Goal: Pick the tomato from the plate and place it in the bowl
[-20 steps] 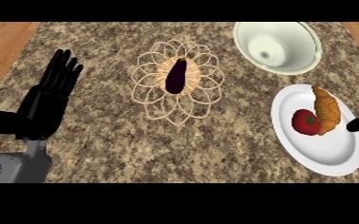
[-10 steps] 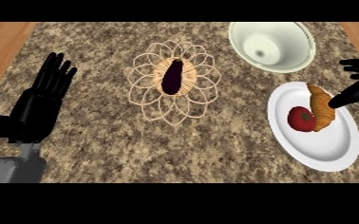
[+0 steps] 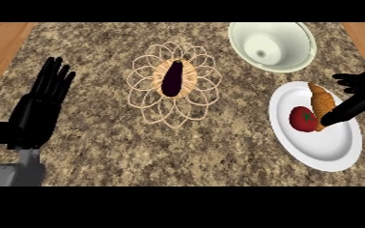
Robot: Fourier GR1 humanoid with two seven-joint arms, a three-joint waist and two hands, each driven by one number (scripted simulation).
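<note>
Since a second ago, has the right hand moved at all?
Yes. The right hand has come in from the view's right edge over the plate, reaching toward the tomato.

A: What has moved?
B: The right hand point(image 3: 347, 110). A second ago only its tip showed at the right edge; now it has come in over the plate point(image 3: 324, 149).
A: How far?
B: One finger lies across the lower end of the croissant point(image 3: 321, 98), just beside the tomato point(image 3: 302, 119).
</note>
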